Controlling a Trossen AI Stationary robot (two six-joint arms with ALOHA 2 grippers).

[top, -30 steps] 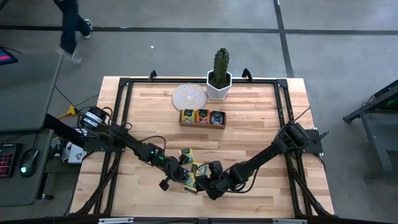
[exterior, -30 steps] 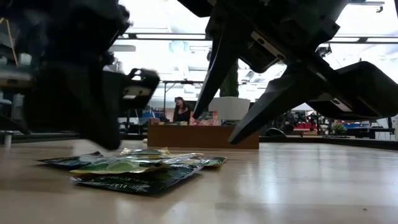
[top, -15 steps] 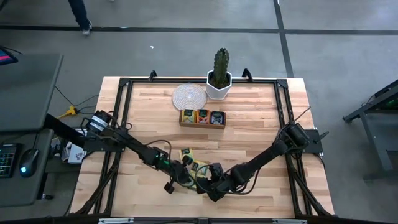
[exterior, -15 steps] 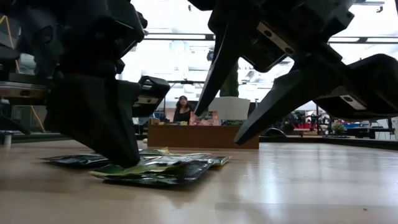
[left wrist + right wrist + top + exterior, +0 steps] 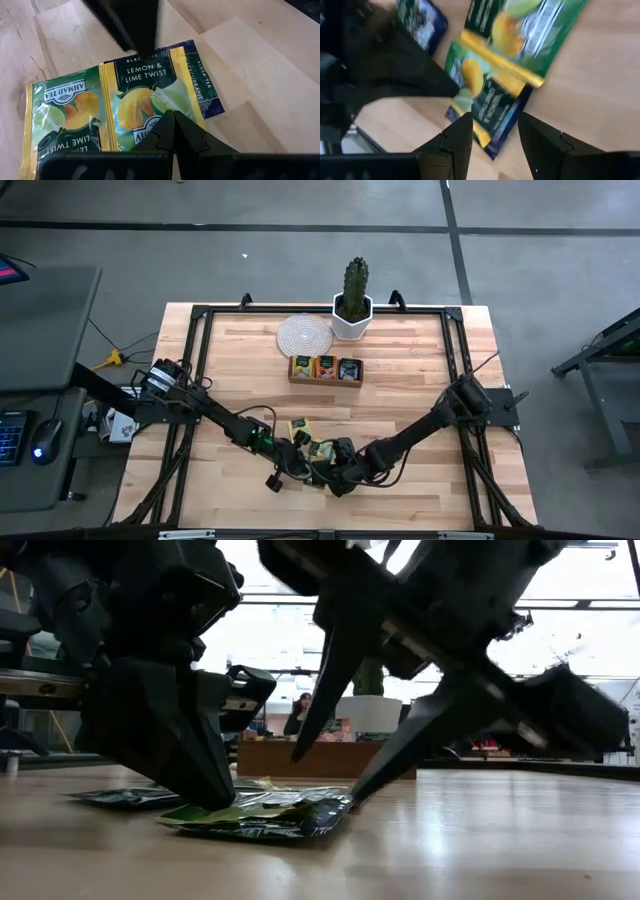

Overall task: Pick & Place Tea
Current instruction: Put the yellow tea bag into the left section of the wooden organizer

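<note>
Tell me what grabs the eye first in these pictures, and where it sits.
Both grippers meet over a small pile of tea packets near the table's front edge: the left gripper is shut with its tip pressed on a green lemon-and-lime packet, and the right gripper stands open, one fingertip at the pile's edge. Farther back, a wooden tray holds more packets, beside a potted cactus.

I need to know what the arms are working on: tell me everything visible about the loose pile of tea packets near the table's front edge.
The loose pile of flat foil tea packets lies on the pale wooden table, near its front edge, overlapping. Two green-and-yellow packets read Lemon & Lime Twist, with citrus pictures; a dark blue blackcurrant packet sticks out beneath them. They look glossy and slightly crinkled. The shut left gripper presses its tip onto the pile, while the open right gripper straddles its edge; one right fingertip touches the bottom dark packet.
</note>
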